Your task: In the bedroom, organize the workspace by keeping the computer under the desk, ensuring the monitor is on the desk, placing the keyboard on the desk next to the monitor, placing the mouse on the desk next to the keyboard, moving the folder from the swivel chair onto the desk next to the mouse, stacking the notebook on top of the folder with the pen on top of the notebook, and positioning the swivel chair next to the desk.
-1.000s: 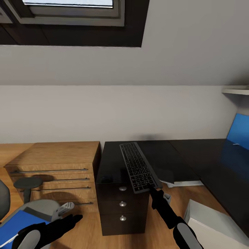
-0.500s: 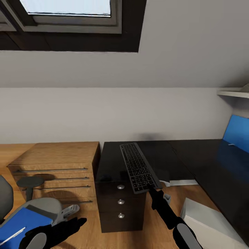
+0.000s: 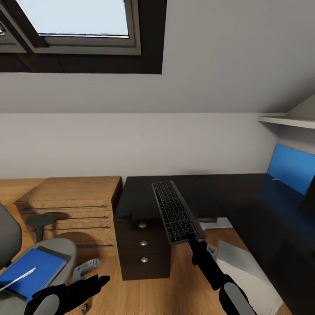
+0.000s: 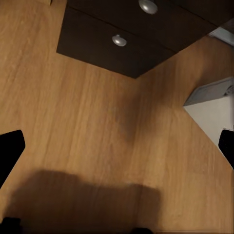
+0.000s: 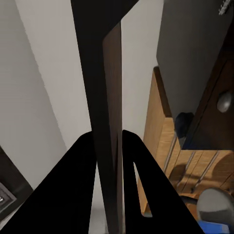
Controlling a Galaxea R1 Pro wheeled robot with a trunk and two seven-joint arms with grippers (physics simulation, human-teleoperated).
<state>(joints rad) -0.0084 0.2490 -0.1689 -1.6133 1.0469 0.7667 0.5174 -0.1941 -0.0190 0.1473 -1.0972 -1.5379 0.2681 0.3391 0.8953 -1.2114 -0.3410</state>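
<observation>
My right gripper (image 3: 191, 238) is shut on the near end of the keyboard (image 3: 174, 211), a flat one with black keys in a silver-grey frame. It is held over the drawer end of the black desk (image 3: 135, 197). In the right wrist view the fingers (image 5: 83, 185) clamp the keyboard's thin edge (image 5: 109, 97). A small dark mouse (image 3: 125, 215) sits at the desk's front left corner. My left gripper (image 3: 94, 282) hangs open above the floor. The grey swivel chair (image 3: 57, 250) carries the blue folder (image 3: 33, 269) with a white pen (image 3: 17, 280) on it. The white-grey computer (image 3: 245, 267) stands on the floor.
A light wooden low cabinet (image 3: 70, 197) stands left of the desk's three silver-knobbed drawers (image 3: 143, 245). A blue wall panel (image 3: 288, 173) and a white shelf (image 3: 288, 120) are at the right. A skylight (image 3: 78, 22) is overhead. Open wooden floor (image 4: 97, 122) lies below my left gripper.
The whole picture has shifted, so the camera moved: desk and cabinet sit further left and more of the chair and folder shows. The keyboard stays in my right gripper.
</observation>
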